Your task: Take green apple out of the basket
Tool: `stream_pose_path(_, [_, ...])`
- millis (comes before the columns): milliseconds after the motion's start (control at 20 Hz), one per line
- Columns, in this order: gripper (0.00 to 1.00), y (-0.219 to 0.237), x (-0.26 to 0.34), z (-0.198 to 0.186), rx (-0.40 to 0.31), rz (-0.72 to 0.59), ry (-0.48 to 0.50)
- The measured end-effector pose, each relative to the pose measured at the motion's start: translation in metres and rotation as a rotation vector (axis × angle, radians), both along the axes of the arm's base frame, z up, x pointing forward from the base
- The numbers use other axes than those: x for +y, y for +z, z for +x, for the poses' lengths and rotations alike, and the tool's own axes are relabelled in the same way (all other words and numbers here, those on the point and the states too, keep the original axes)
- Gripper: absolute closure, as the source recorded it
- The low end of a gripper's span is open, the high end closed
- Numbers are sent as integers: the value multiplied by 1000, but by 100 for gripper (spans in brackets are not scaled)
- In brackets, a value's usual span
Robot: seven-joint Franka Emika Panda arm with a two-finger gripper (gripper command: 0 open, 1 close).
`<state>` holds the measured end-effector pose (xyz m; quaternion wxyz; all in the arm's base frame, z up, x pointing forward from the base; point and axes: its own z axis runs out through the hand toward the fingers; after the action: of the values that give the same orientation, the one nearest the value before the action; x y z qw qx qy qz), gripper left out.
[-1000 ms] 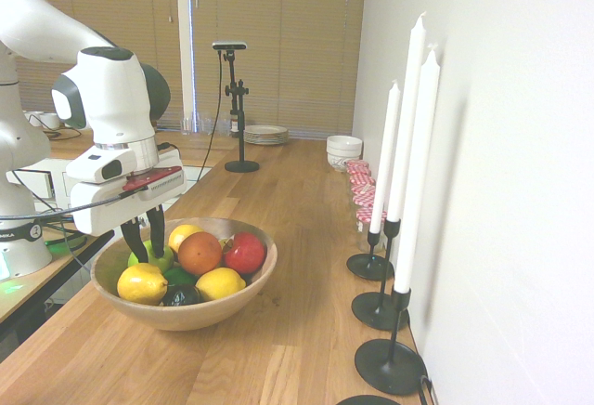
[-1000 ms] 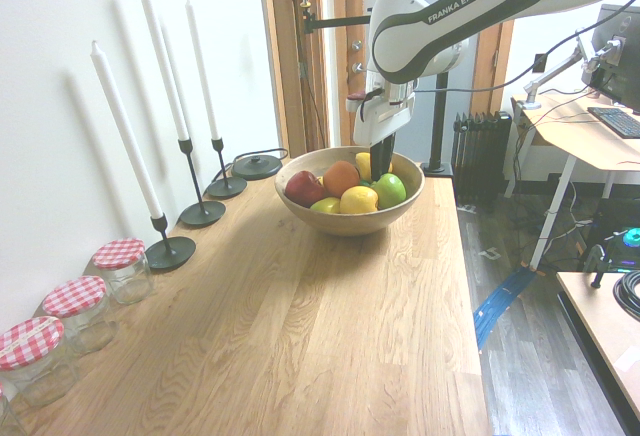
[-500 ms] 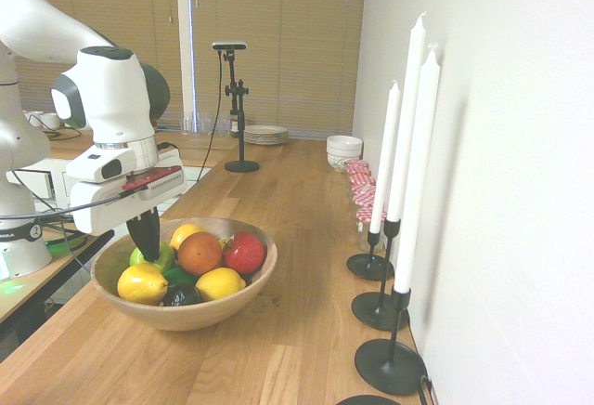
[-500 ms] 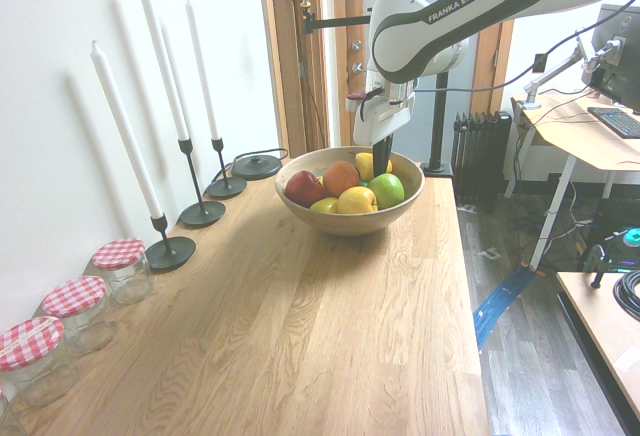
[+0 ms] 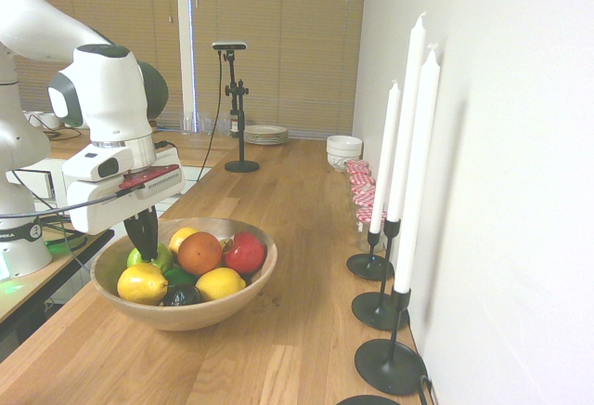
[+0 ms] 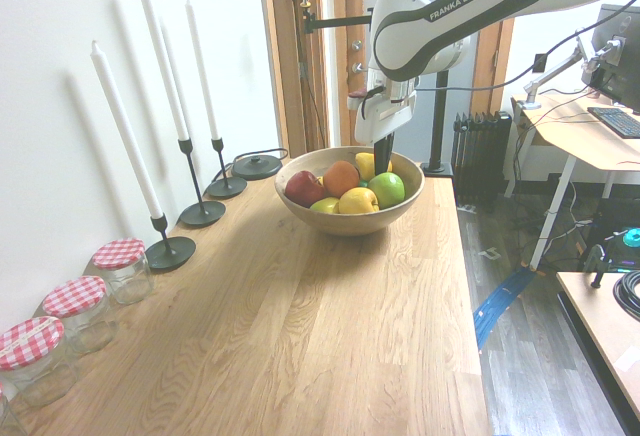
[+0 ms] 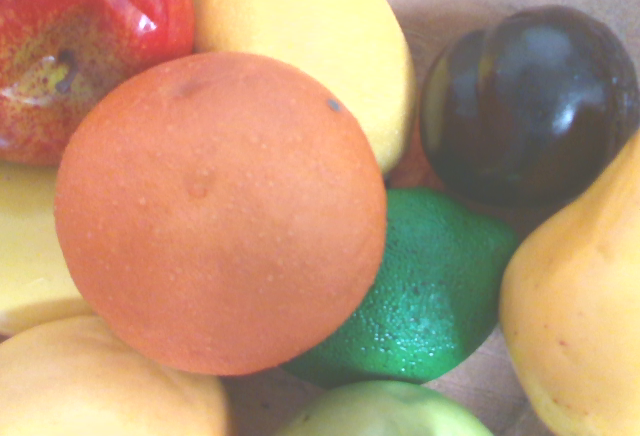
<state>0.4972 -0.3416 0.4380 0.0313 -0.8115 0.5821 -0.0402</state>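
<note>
The green apple [image 5: 151, 257] [image 6: 386, 189] lies in the wooden basket [image 5: 243, 291] [image 6: 348, 222], on the side nearest the arm, beside an orange [image 5: 200, 253]. My gripper [image 5: 143, 236] [image 6: 381, 156] points straight down into the basket with its dark fingers pressed together. Their tips sit just at the apple's top, and nothing shows between them. In the wrist view a pale green curve of the green apple [image 7: 385, 417] shows at the edge, below the orange [image 7: 220, 211].
Also in the basket are a red apple [image 5: 245, 253], lemons [image 5: 220, 283], a yellow pear [image 5: 142, 283], a dark green lime [image 7: 425, 291] and a dark plum [image 7: 530, 106]. Tall candlesticks [image 5: 388, 238] line the wall, with red-lidded jars [image 6: 120, 266] beside them.
The fingers stood apart over the green apple a second ago and have now come together. The apple has barely shifted in the basket.
</note>
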Motion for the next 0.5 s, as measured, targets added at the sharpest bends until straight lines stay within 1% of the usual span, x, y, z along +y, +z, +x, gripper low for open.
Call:
stream_pose_path(300, [0,4,1,-1,-5,0,1])
stream_pose_path(500, [0,24,11,1,-35,-12,22])
